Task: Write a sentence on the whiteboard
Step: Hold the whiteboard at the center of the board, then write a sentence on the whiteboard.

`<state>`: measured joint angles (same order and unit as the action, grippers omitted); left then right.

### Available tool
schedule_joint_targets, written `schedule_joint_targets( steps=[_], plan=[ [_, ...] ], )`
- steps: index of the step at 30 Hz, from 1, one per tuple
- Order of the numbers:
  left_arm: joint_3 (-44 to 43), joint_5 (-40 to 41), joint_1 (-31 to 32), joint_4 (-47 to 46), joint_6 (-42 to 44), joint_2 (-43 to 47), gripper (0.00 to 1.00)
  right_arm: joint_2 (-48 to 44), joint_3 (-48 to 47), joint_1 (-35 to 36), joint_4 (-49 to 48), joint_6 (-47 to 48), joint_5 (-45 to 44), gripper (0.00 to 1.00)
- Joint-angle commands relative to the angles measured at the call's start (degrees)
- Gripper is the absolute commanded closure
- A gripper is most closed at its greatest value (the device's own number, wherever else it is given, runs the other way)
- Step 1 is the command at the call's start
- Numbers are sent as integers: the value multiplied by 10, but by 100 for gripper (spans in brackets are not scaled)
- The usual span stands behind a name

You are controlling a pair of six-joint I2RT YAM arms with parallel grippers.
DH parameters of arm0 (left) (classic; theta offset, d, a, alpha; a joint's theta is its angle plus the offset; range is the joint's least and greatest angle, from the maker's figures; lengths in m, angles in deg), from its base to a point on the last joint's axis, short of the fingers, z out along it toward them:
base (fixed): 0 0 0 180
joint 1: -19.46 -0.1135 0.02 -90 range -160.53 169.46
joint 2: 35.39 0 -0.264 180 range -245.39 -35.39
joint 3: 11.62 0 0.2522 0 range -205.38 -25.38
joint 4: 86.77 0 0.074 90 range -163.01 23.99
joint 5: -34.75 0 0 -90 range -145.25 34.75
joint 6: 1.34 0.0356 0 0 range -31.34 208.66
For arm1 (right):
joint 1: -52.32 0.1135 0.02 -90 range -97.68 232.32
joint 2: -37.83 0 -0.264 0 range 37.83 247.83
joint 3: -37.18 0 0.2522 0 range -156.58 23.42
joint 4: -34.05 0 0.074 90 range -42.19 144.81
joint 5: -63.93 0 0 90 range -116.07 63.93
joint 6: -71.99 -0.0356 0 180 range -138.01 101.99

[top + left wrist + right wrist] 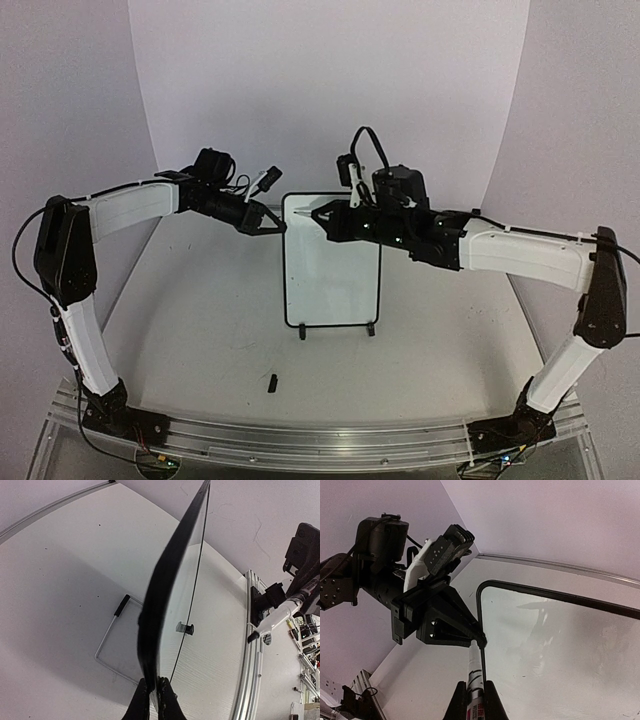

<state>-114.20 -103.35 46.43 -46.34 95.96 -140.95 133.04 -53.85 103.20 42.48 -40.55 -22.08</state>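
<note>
Pale lilac walls [330, 90] curve around a white counter [190, 310], with an aluminium rail [320, 435] along its near edge where both arms are bolted. The whiteboard [335, 270] stands upright on its two black feet between the two grippers, its glossy face turned toward the arm bases.

The left gripper [279, 226] is clenched on the board's black frame, high on its left edge just below the rounded corner. In its own wrist view the fingers [142, 702] pinch the frame edge-on.

The right gripper [475, 697] is clamped on a marker [475, 672]. The marker points forward from the fingertips to the board's upper left corner, right beside the left gripper's fingertips. In the left wrist view the tip sits well clear of the face.

A small black cap-like piece [272, 382] lies on the counter, well nearer the bases than either gripper.
</note>
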Motion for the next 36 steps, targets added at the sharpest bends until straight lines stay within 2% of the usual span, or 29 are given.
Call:
schedule_joint_targets(
  steps=[1,25,36],
  plan=[
    [-7,13,4,12,36,-4,100,21,-37,-4,-21,14,-11,100],
    [-2,27,9,27,58,-1,100,83,-96,-17,-14,10,-46,100],
    [-2,32,12,30,64,2,100,72,-60,-19,2,-5,-69,100]
  ],
)
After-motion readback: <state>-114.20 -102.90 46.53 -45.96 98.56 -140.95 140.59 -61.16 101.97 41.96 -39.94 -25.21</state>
